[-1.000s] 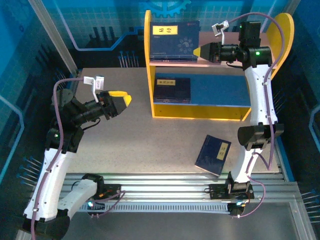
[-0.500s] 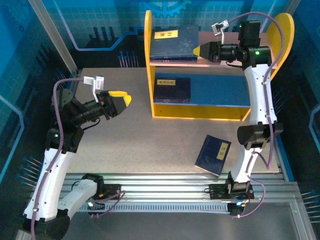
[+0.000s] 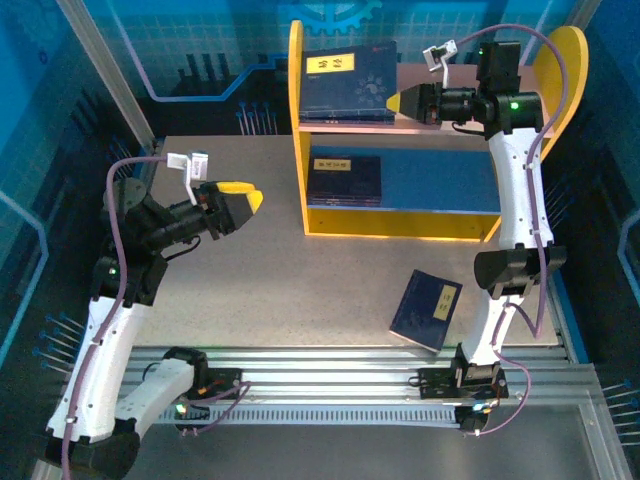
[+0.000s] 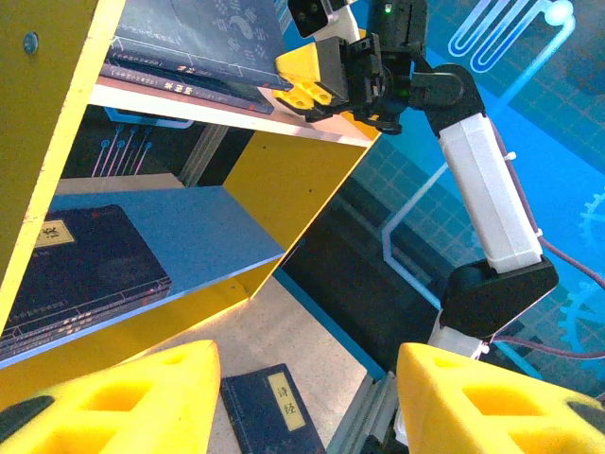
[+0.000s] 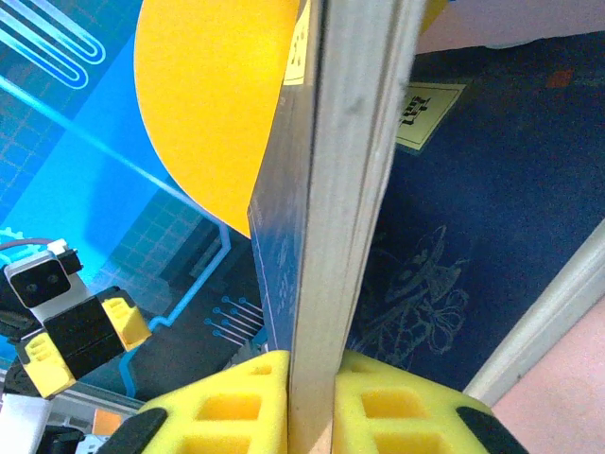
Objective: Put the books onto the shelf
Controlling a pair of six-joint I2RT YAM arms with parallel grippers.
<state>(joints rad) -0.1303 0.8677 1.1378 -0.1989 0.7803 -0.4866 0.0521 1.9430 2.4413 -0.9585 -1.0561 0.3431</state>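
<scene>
Right end effector (image 5: pixel 312 374) is clamped on the edge of a book (image 5: pixel 340 189) at the shelf's (image 3: pixel 297 150) top board. Left end effector (image 4: pixel 307 383), left of the shelf, stands parted and empty.

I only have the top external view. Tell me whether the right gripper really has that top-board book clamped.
Observer: In the right wrist view, the right gripper is shut on the held book, its page edge pinched between both yellow pads.
Operator: Say what lies under it.
Observer: Another navy book, the flat book, lies label up on the top board.
Operator: Now check the left gripper.
Observer: In the left wrist view, the left gripper stands open, holding nothing; the table book shows through the gap.
</scene>
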